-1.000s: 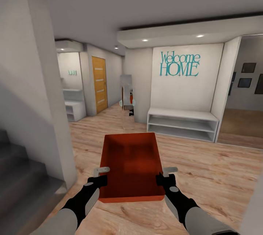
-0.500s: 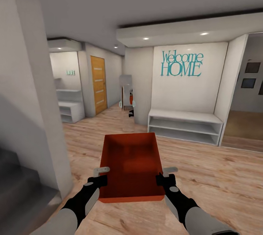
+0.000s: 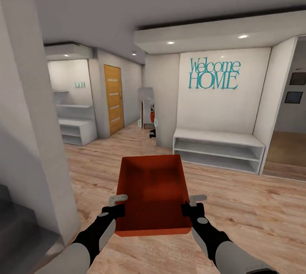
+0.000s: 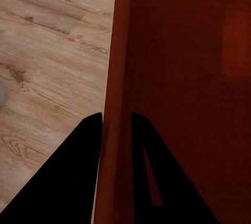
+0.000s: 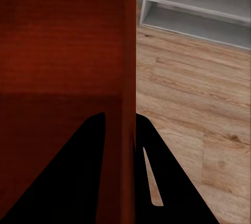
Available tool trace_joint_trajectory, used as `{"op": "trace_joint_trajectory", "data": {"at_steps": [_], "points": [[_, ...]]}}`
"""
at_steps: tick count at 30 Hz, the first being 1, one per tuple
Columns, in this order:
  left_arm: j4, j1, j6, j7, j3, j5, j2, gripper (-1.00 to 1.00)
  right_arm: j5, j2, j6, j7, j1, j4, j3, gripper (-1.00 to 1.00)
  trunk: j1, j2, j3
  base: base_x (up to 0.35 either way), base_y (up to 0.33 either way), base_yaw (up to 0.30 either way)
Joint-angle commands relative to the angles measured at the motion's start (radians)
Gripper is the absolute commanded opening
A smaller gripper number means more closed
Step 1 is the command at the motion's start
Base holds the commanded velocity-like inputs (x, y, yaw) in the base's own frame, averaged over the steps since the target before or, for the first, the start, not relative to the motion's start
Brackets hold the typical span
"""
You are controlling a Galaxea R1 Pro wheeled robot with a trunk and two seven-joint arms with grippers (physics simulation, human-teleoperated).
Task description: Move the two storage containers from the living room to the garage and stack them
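One storage container [image 3: 153,193] rides above the wood floor [image 3: 238,197], its side walls clamped by the left end effector [image 3: 117,206] and right end effector [image 3: 192,204], so the garage drop-off and stacking likely remain undone.

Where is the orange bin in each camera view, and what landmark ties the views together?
Head view: bin low in the centre, held between both grippers.
Left wrist view: its wall runs between the left gripper's fingers.
Right wrist view: its wall sits between the right gripper's fingers.
Shared landmark: wood floor.
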Motion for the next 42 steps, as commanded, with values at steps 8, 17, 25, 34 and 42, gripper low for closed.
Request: {"op": "trace_joint_trajectory", "data": {"at_steps": [8,17,25,34,42], "points": [[-0.005,-0.001,-0.047,0.085,0.043,-0.011,0.011,-1.0,-0.034,0.0,0.002,0.005,-0.002,0.001,-0.015,-1.0,0.001,-0.001,-0.002,0.322,0.0,0.0],[-0.005,-0.001,-0.047,0.085,0.043,-0.011,0.011,-1.0,-0.034,0.0,0.002,0.003,-0.002,0.001,-0.015,-1.0,0.001,-0.001,-0.002,0.322,0.0,0.0],[-0.006,-0.001,-0.048,0.085,0.043,-0.011,0.011,-1.0,-0.034,0.0,0.001,0.002,-0.001,0.001,-0.015,-1.0,0.001,-0.001,-0.002,0.322,0.0,0.0],[-0.008,-0.001,-0.048,0.085,0.043,-0.011,0.011,-1.0,-0.034,0.0,0.001,0.002,-0.001,0.001,-0.015,-1.0,0.001,-0.001,-0.002,0.322,0.0,0.0],[-0.008,-0.001,-0.048,0.085,0.043,-0.011,0.011,-1.0,-0.035,-0.002,-0.004,0.004,-0.002,0.001,-0.015,-1.0,0.001,-0.001,-0.002,0.322,0.0,0.0]]}}
